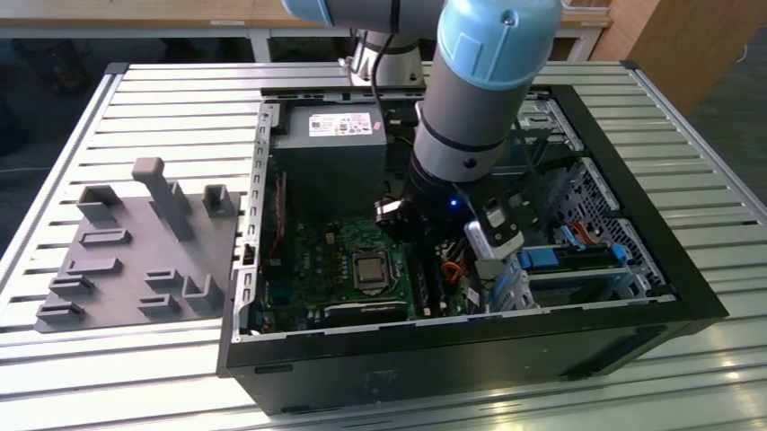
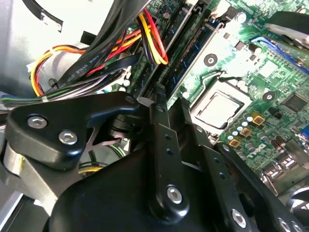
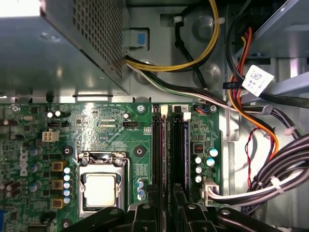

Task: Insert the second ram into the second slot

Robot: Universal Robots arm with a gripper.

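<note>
Gripper low over the memory slots of the motherboard, near its edge toward the cable bundle. Fingers open around the ram, which stands upright in a slot. Press straight down, evenly. The case also holds a power supply and CPU.
</note>
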